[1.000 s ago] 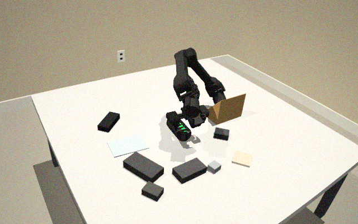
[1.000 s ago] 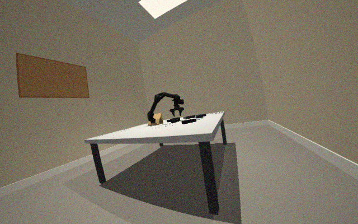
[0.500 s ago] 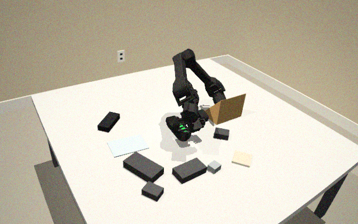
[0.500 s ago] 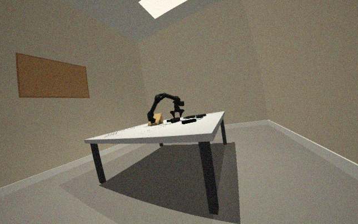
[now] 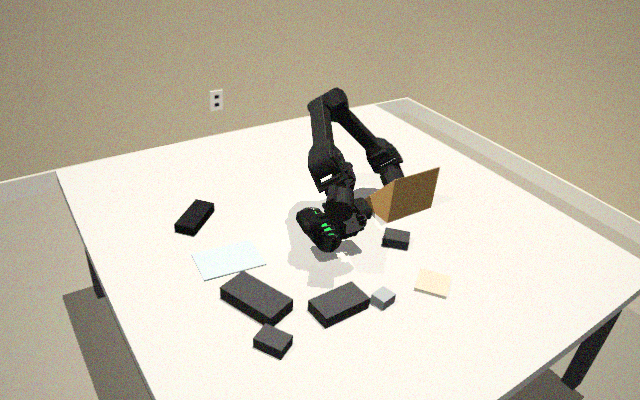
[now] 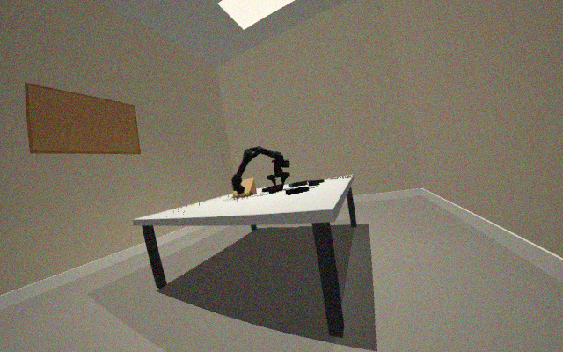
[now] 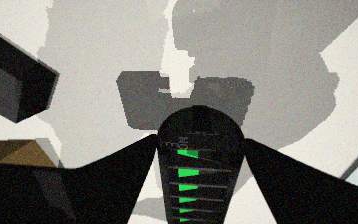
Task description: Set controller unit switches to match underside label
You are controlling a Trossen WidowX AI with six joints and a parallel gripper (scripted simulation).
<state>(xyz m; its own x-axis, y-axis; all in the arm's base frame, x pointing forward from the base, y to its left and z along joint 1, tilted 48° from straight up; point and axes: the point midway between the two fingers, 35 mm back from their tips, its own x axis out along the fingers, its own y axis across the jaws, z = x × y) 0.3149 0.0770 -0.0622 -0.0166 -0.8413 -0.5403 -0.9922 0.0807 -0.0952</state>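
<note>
The dark grey controller unit [image 5: 324, 227] [image 7: 200, 150] [image 6: 273, 189] lies near the middle of the white table [image 5: 515, 260], its green switch ends facing up. Several switches show green in the wrist view; the label is hidden. My gripper [image 5: 336, 228] [image 7: 199, 141] [image 6: 278, 178] reaches down over the unit's end. Its two fingers straddle the unit and touch its long sides, so it is shut on the unit.
A tan slanted board [image 5: 407, 195] [image 7: 10, 152] stands just right of the arm. A small dark block [image 5: 396, 238] [image 7: 10, 85] lies close by. A black block [image 5: 194, 216], a pale blue sheet [image 5: 227, 260], grey blocks [image 5: 256, 297] [image 5: 338, 303] [image 5: 273, 340], a light cube [image 5: 383, 297] and a beige tile [image 5: 433, 283] lie around.
</note>
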